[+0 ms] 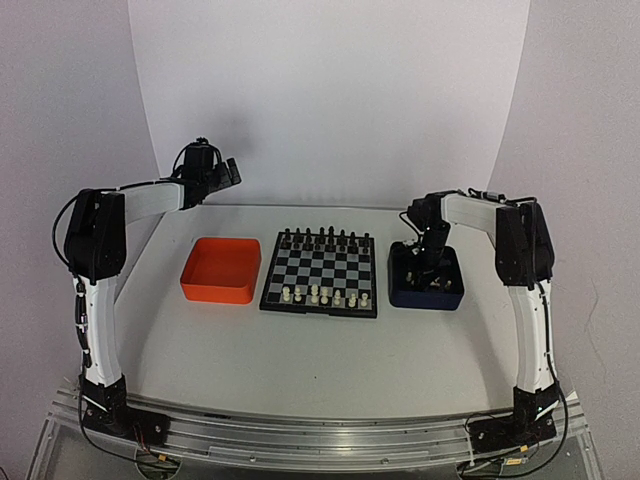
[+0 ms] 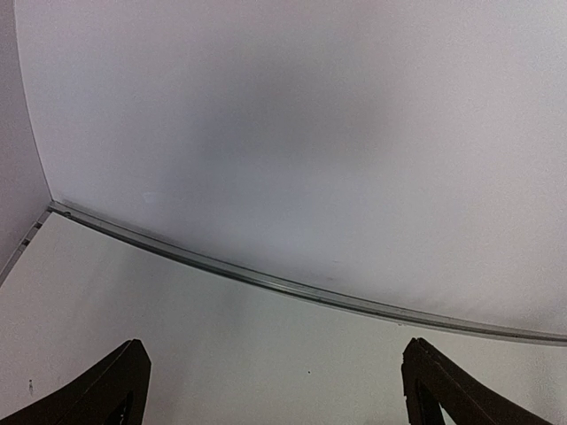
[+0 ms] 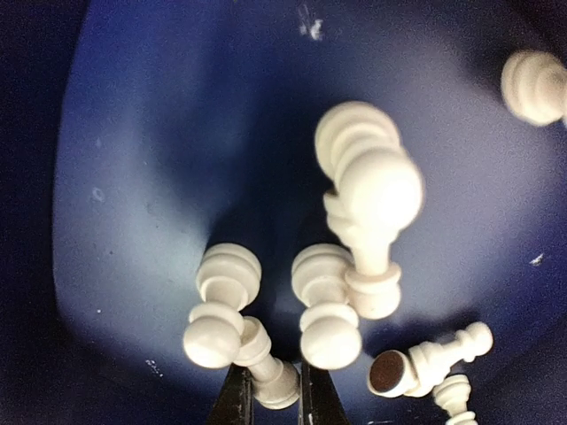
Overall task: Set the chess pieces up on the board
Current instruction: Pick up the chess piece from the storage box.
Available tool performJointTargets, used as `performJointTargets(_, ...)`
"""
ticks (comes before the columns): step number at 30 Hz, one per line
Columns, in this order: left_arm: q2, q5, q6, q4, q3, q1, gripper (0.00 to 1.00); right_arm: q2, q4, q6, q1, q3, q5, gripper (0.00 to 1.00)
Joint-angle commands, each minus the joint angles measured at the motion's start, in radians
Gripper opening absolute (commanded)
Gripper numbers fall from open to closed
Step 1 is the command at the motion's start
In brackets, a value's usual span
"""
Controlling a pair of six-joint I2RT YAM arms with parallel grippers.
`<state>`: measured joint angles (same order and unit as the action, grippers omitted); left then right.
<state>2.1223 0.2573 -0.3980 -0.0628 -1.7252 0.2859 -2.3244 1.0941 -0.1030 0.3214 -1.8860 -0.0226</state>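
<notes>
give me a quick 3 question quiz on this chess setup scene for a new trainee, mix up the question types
1. True or false: the square orange plastic tray lies on the right arm's side of the small black-and-grey chessboard.
2. Which arm's hand is down inside the dark blue square tray? A) the left arm's B) the right arm's C) neither
3. Fill the gap: the cream-white plastic chess pieces already on the chessboard stand along its ___ edge, as seen from the arm bases.

Key: 1 false, it is on the left arm's side. 2 B, the right hand. 3 near.
</notes>
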Motion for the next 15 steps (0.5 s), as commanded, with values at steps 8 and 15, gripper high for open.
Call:
performJointTargets(8, -0.105, -0.010, -0.016, -0.038, 0.088, -0.008, 1.00, 0.051, 0.023, 0.041, 0.005, -0.059, 0.005, 0.00)
performJointTargets(15, -0.203, -0.039, -0.021, -0.067, 0.200, -0.008, 1.00, 0.194, 0.022, 0.070, 0.005, 0.008, 0.014, 0.00)
